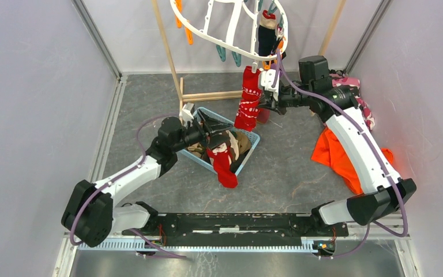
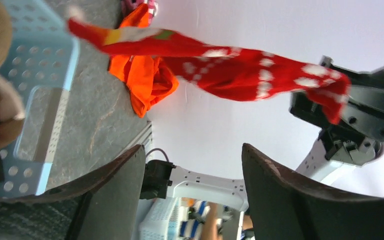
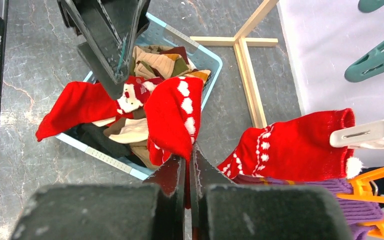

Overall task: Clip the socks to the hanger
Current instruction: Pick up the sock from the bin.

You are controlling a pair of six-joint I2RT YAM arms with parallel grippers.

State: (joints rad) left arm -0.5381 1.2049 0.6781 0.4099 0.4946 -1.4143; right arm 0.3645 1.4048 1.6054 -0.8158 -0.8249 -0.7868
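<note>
Left tool (image 1: 224, 128): we see it spread wide over the blue basket (image 1: 251, 138), with nothing between its fingers.
Right tool (image 3: 187, 160): pinched shut on the red sock (image 3: 172, 115) with white patterns.
Held sock: it hangs just under the hanger (image 1: 191, 29), near the basket's far corner. A white clip (image 3: 362, 134) lies across its cuff, but we cannot tell whether it bites.
Hanger: it sits between the poles of the wooden rack (image 1: 173, 57), and the picture edge cuts off its top. A navy sock (image 1: 267, 32) hangs from it.
Basket: a second red sock (image 1: 225, 170) droops over the near rim. The left tool partly hides the beige socks (image 3: 152, 60).
Worktop (image 1: 288, 167): an orange cloth (image 1: 334, 156) lies beside the right arm.
</note>
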